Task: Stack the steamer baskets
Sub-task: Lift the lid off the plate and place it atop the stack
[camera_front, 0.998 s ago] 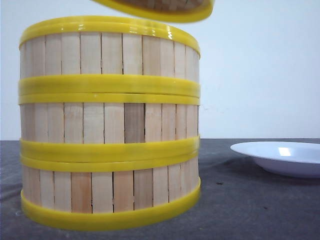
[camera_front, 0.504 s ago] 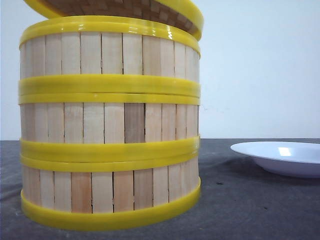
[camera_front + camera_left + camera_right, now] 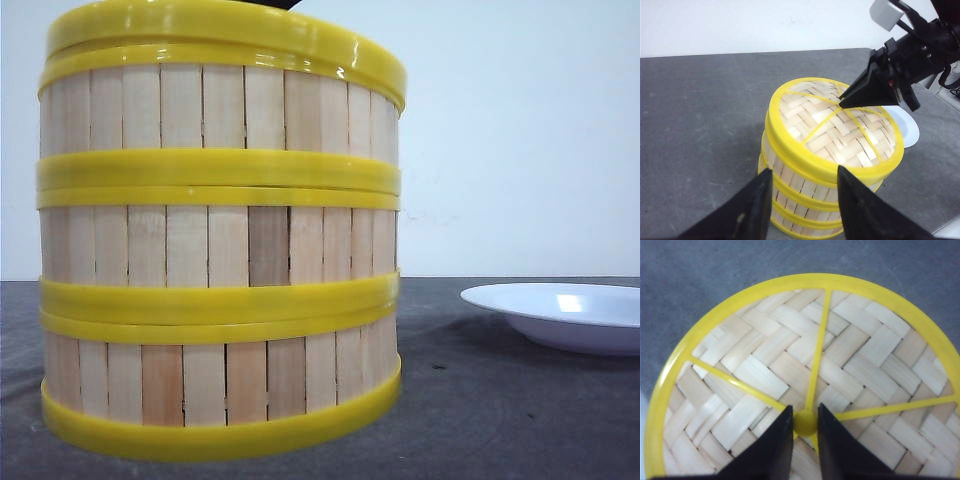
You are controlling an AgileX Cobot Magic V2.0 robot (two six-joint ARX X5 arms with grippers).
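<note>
Three steamer baskets (image 3: pixel 220 250) stand stacked in one column on the dark table, with light wooden slats and yellow rims. A flat woven lid (image 3: pixel 225 30) with a yellow rim lies on the top basket. My right gripper (image 3: pixel 805 409) is shut on the lid's yellow knob (image 3: pixel 805 423) at the centre. The left wrist view shows that gripper (image 3: pixel 842 102) reaching down onto the lid (image 3: pixel 835 130). My left gripper (image 3: pixel 804 171) is open and holds nothing. It hangs beside the stack (image 3: pixel 800 192), apart from it.
A white plate (image 3: pixel 565 315) sits on the table to the right of the stack; in the left wrist view the plate (image 3: pixel 907 127) lies just behind the stack. A white wall stands behind the table.
The lid came down from a tilted position above the stack and now lies on the top basket. The stack and the plate have not moved.
</note>
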